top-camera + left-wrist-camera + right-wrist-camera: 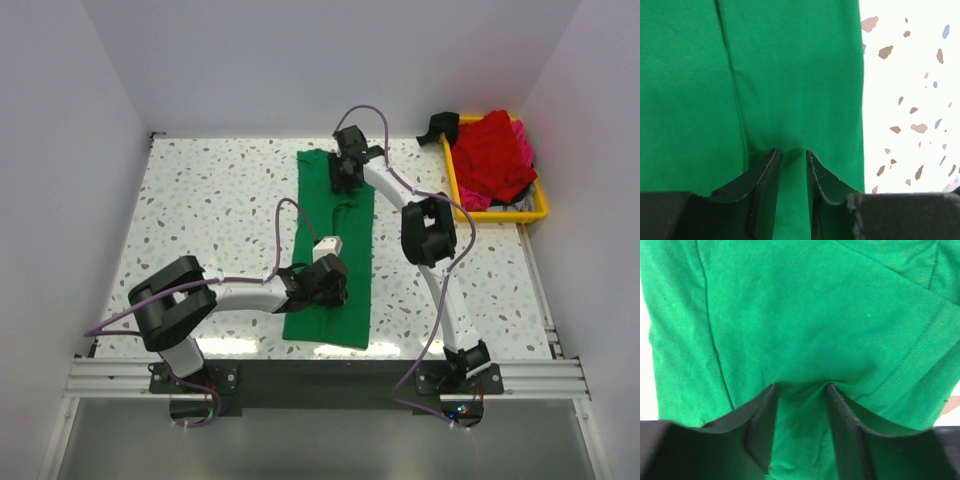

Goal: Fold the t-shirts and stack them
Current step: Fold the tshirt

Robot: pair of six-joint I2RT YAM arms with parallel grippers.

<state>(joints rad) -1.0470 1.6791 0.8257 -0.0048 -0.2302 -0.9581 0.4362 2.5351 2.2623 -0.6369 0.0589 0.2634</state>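
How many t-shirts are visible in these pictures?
3: the green shirt lies on the table; the red shirt and pink shirt are heaped in the yellow tray. Others may be hidden beneath.

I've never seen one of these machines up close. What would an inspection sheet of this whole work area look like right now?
Surface: speckled white table, evenly lit.
Job's things: green t-shirt lies mid-table, folded into a long strip; red and pink shirts are piled in the yellow tray at the far right.
Clutter: small black object beside the tray; cannot tell what it is.
Grippers: left end effector is opening at the strip's near part; right end effector is opening at its far end.
Cables: purple cables loop along both arms.
Surroundings: plain white walls on three sides; metal rail at the near edge.
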